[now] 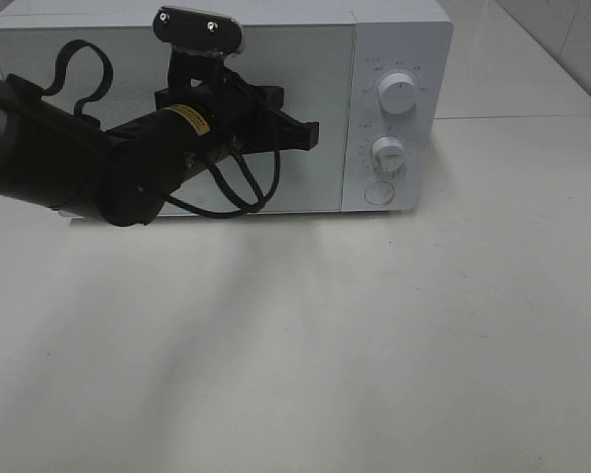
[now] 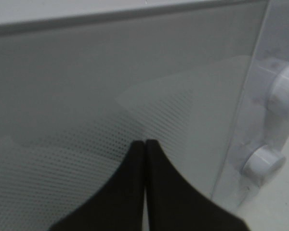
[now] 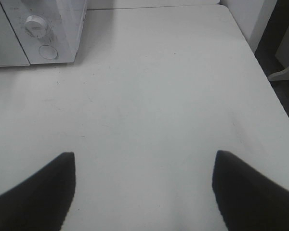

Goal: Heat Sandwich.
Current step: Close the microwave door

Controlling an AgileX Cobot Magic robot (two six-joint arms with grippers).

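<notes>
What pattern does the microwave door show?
The microwave door has a fine dotted mesh, clearest in the left wrist view.

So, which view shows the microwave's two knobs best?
The exterior high view: the upper knob and the lower knob both face the camera, sharp. The left wrist view shows them blurred, from the side. The right wrist view shows only the lower one, small.

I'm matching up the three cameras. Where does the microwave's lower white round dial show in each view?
Exterior high: the lower white dial is right of the door, between the upper dial and the round button.
Left wrist: it shows just past the door's edge, close up.
Right wrist: it sits next to the round button, far off.
Shared landmark: the grey microwave door, partly in all three.
</notes>
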